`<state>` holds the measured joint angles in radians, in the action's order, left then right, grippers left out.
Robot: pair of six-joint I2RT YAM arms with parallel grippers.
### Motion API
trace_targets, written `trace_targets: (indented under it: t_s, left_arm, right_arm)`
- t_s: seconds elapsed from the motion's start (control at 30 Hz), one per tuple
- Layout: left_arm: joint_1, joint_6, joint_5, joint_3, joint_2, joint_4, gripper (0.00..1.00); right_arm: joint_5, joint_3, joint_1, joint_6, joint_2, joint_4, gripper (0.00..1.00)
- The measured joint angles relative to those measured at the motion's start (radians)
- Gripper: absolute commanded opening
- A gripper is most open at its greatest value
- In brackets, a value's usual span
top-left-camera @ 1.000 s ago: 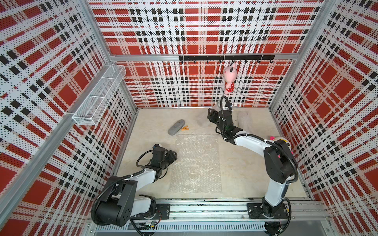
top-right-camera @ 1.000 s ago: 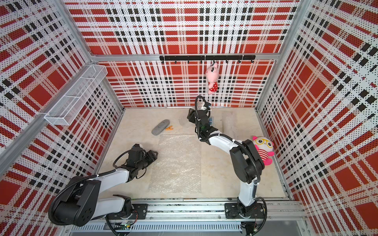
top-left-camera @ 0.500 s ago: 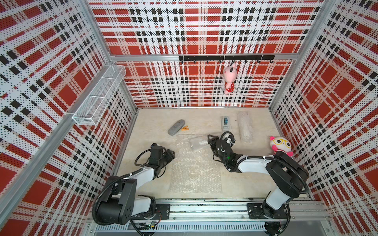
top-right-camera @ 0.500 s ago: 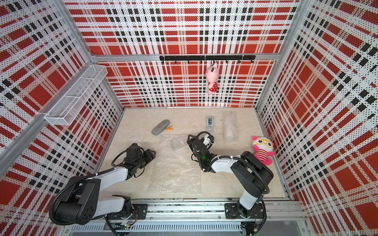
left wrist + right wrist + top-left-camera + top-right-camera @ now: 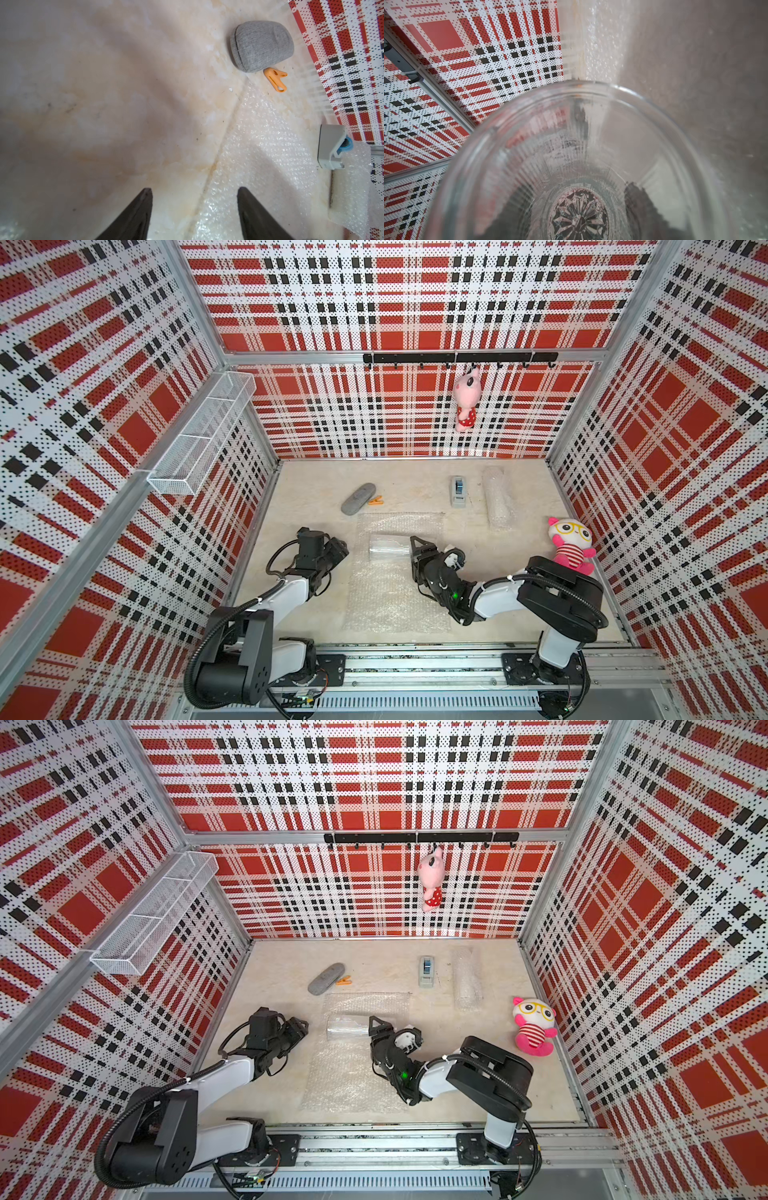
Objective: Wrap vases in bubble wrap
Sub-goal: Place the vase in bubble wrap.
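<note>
Bubble wrap, a clear dimpled sheet, lies flat on the table near its front edge. Left gripper hovers spread and empty over its left edge. Right gripper clasps one end of the ribbed glass vase still above the sheet; its wrist view alone shows the starred base, fingers blurred through glass. Farther: felt-grey case, orange clip, dispenser, a wrapped roll, contents unclear.
</note>
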<state>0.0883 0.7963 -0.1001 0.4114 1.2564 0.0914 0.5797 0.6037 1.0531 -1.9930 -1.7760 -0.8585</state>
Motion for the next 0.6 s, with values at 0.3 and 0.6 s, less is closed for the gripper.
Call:
trace_targets:
  t_s: [0.3,0.6]
  left_arm:
    - [0.018,0.006,0.011,-0.003,-0.031,-0.019,0.68]
    - [0.027,0.007,0.016,-0.001,-0.034,-0.024,0.71]
  right_arm:
    - [0.002,-0.014,0.014,-0.061,-0.073,0.039,0.25]
    - [-0.035,-0.01,0.013,-0.092,-0.071,0.071,0.82]
